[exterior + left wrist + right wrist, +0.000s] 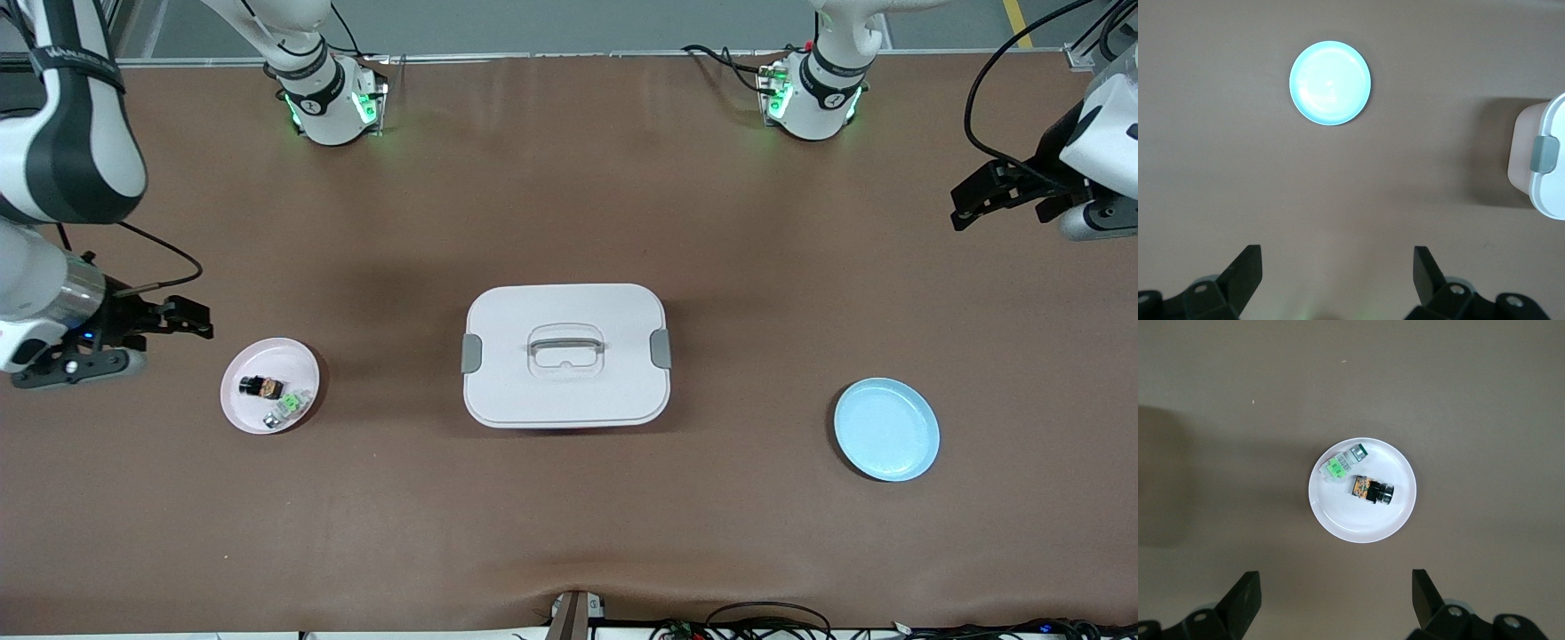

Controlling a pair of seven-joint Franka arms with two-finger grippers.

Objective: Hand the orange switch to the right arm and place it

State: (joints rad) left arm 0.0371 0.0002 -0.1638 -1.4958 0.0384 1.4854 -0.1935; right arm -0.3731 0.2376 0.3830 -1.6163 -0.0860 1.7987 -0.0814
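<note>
While bare elsewhere, brown tbl (569, 516) w/ creased front edge.

The brown table (569, 516) lay mostly bare, with three things spread well apart along its middle. A white lidded box (566, 356) with a handle stood at the centre, the tallest obstacle between the two ends. A pink plate (244, 404) sat toward the right arm's end, carrying the orange switch (260, 387) and a green-and-white component (290, 406) close together, with little room between them. A blue plate (886, 429) lay toward the left arm's end. Wide open strips ran between box and plates and along the edge nearest the front camera. The right hand (182, 318) hung open just beside the pink plate; the left hand (978, 197) hung open over bare table.
</note>
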